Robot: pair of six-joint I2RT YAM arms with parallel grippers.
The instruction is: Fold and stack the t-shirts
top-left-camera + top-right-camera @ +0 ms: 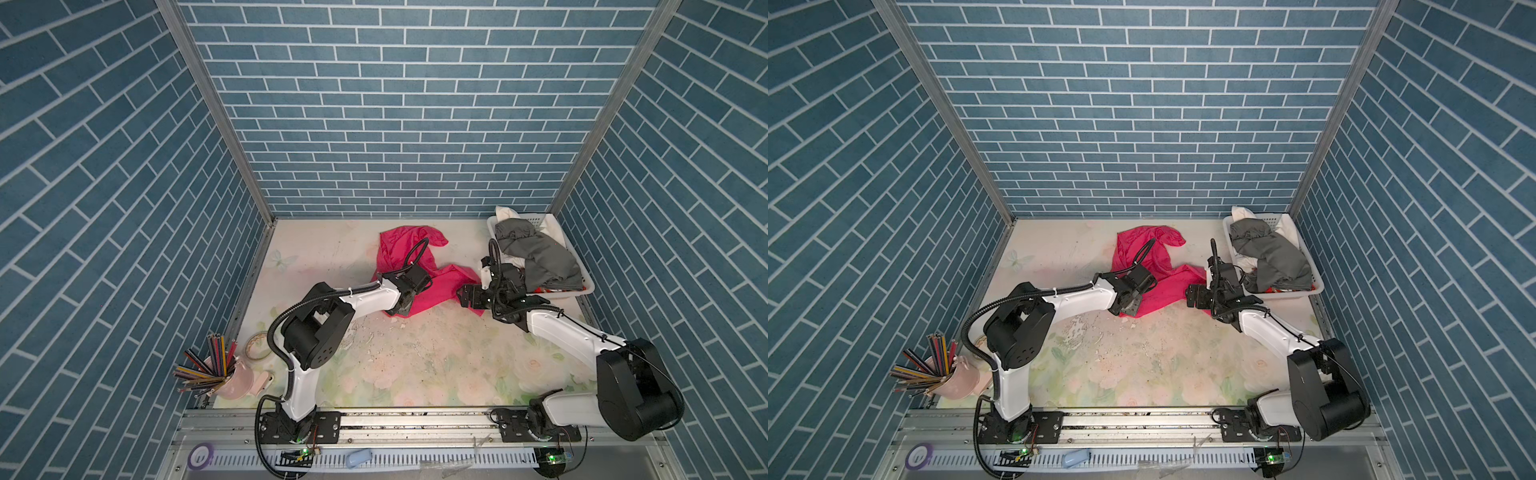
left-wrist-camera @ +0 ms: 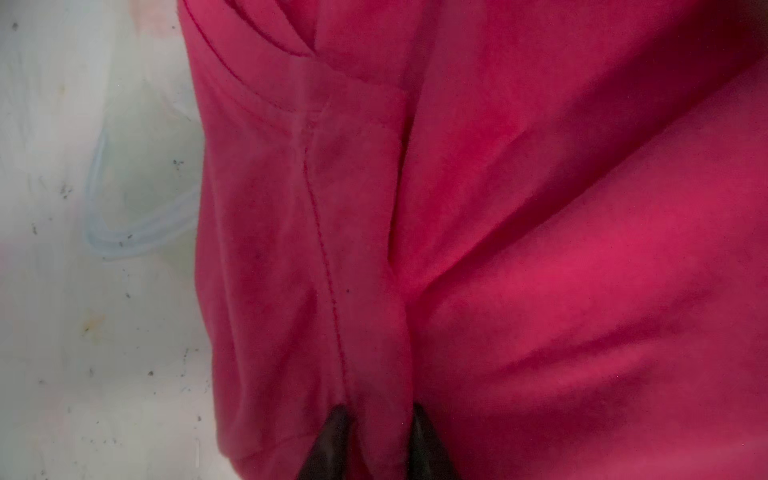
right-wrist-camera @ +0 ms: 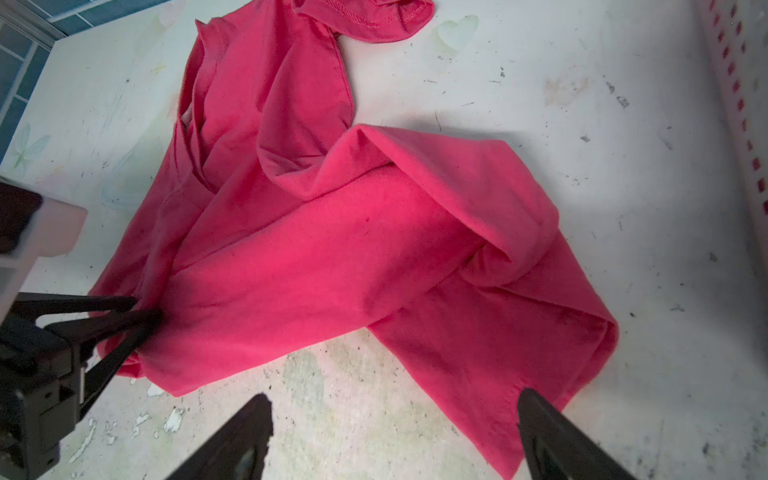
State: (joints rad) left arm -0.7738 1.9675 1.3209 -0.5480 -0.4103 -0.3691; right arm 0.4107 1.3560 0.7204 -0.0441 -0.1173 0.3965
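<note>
- Left gripper (image 2: 376,440) is closed on a fold of the pink t-shirt (image 3: 332,249), crumpled near the far edge of the tabletop (image 1: 415,365).
- Right gripper (image 3: 395,436) is held wide, empty.
- Slippage under pull is judged possible; the pinch is shallow.

Left claw (image 2: 378,417) low, pinched narrow, right claw (image 3: 392,397) spread wide, both arms extended forward

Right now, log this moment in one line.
left gripper shut on pink shirt | right gripper open near it | shirt crumpled | grey shirt in basket
</note>
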